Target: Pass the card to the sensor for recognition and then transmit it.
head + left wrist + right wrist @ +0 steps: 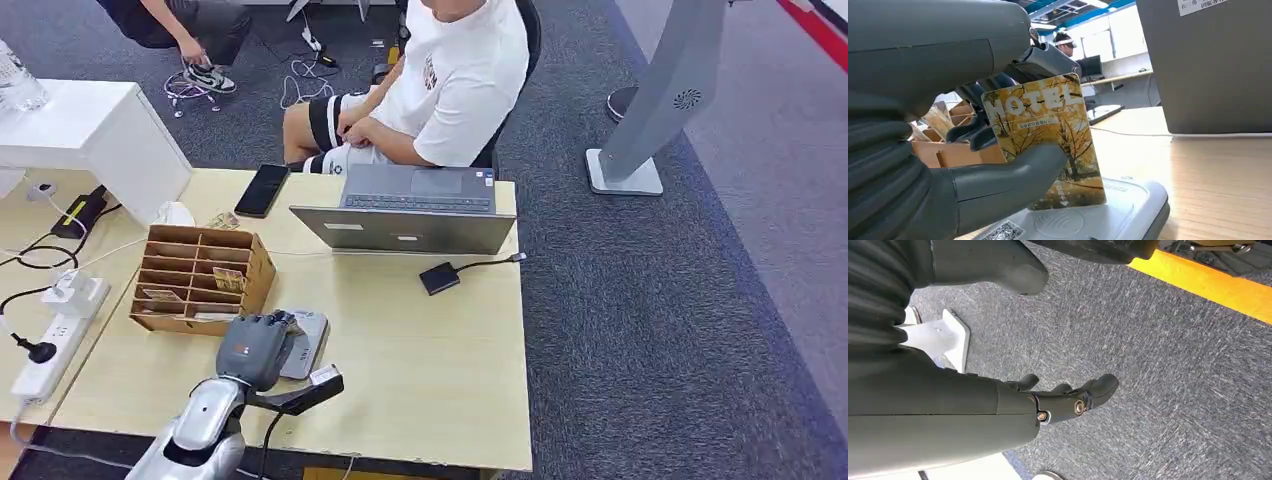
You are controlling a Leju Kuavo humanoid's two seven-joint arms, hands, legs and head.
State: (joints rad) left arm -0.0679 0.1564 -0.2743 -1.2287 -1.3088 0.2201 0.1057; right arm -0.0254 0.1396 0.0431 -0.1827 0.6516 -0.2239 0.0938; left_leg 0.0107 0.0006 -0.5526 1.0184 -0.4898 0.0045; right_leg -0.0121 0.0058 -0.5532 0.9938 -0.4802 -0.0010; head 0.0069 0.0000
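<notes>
upright now, the card (1048, 145) stands long axis vertical on the sensor (1128, 210), pinched by the left hand (948, 165).

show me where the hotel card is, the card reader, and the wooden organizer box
hotel card (1040, 125), left wrist view, on its printed face.
card reader (1128, 207), left wrist view, on its grey top.
wooden organizer box (262, 268), head view, on its right side wall.
</notes>
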